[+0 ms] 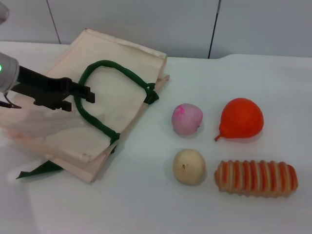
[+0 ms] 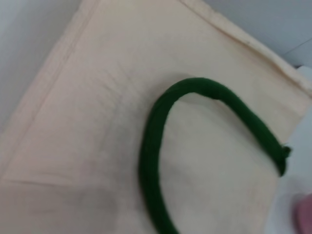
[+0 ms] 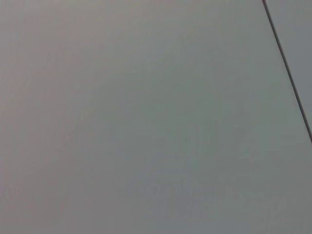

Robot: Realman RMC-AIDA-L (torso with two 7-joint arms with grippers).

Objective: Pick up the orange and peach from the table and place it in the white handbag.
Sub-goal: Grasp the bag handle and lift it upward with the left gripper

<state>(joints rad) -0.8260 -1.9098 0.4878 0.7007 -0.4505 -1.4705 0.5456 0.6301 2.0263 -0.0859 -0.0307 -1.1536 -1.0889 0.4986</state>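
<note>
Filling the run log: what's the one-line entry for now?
left pincer: open, over white handbag | orange, peach: on table

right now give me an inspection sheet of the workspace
surface: white table, no spills seen
job's things: orange and peach side by side on the table, untouched; white handbag lying flat, green handle looped on top
clutter: beige round fruit and striped bread loaf nearer the robot
grippers: left gripper open over the handbag, by its handle; right gripper not in view
cables: thin black wire at the left gripper's wrist
surroundings: grey panelled wall behind the table
</note>
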